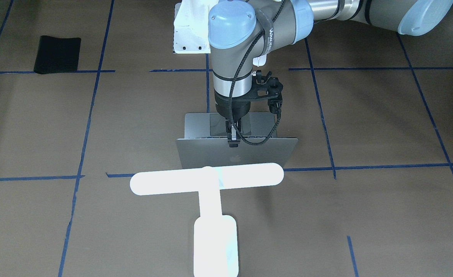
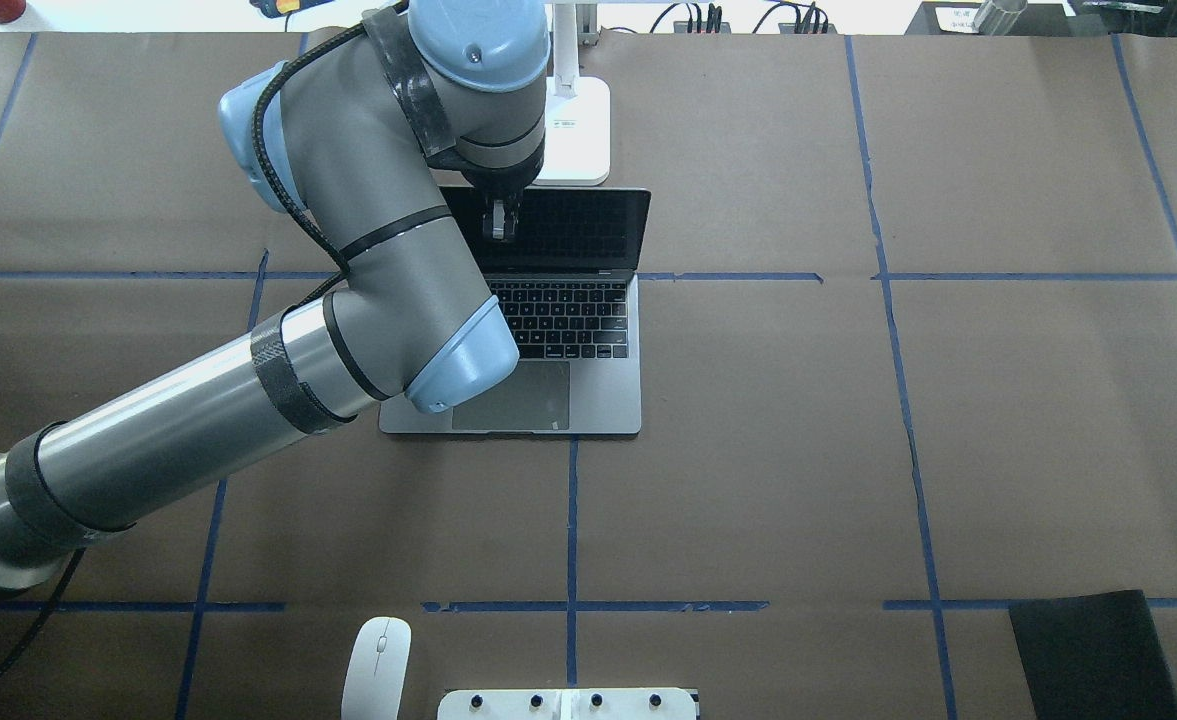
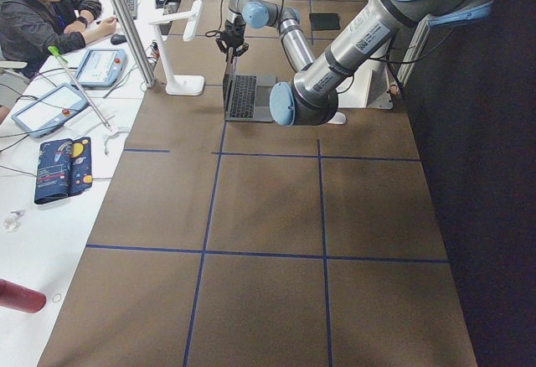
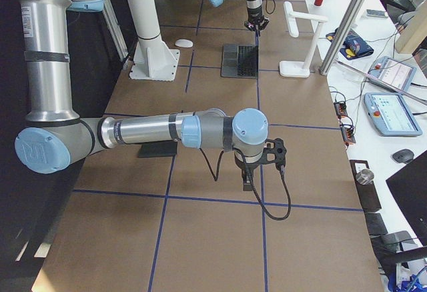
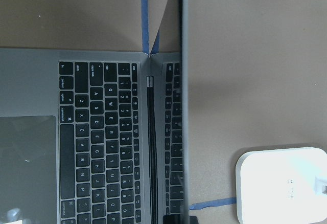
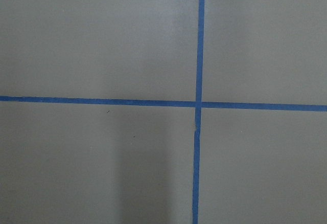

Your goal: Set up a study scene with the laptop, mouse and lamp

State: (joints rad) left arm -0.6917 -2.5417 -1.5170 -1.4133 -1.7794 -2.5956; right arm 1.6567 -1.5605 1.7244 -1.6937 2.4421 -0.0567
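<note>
While the left arm (image 2: 388, 290) overhangs its left half and the glowing white lamp (image 1: 207, 181) stands just beyond its lid, the silver-grey laptop (image 2: 603, 390) sits open mid-way across the desk (image 2: 998, 400), left jaws opening at the lid's top edge; right jaws: cannot tell.

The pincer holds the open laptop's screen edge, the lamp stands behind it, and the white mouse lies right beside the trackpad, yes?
The mouse is wrong: the overhead view shows it far from the laptop, next to the white bolted plate. The lamp is as you say, but the left pincer is letting go of the screen edge.
</note>
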